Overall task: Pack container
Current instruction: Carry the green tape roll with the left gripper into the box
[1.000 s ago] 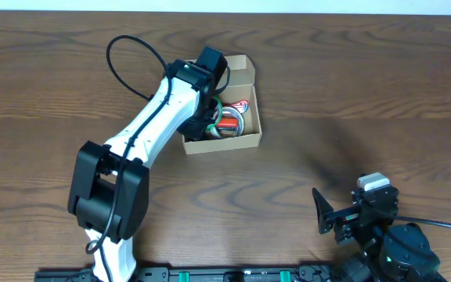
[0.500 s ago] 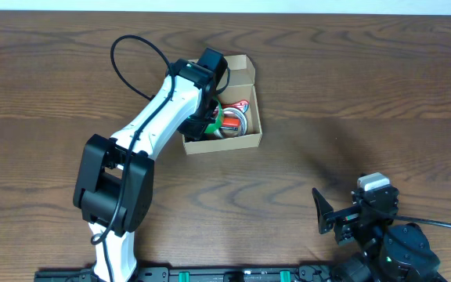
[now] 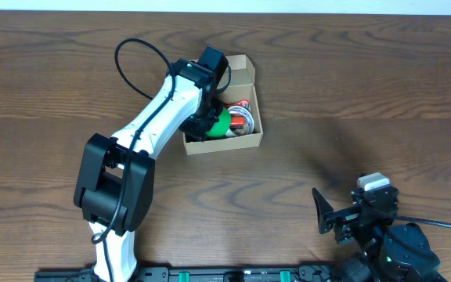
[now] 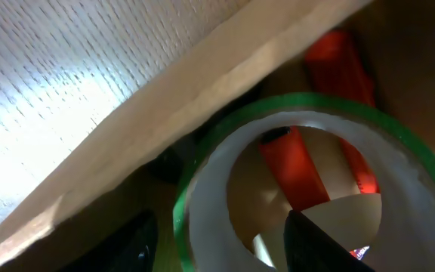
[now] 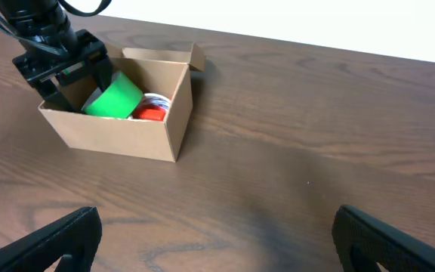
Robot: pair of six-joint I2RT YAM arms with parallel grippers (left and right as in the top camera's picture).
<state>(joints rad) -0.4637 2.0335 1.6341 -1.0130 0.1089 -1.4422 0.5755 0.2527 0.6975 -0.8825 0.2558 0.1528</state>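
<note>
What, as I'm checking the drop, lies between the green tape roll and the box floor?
A red roll in the cardboard box, seen through the green tape roll the left gripper is releasing; a pale item also visible.

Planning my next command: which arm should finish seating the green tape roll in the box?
Left. The left end effector is inside the container, releasing the tilted green tape roll. The right end effector sits open and empty, far from the container.
</note>
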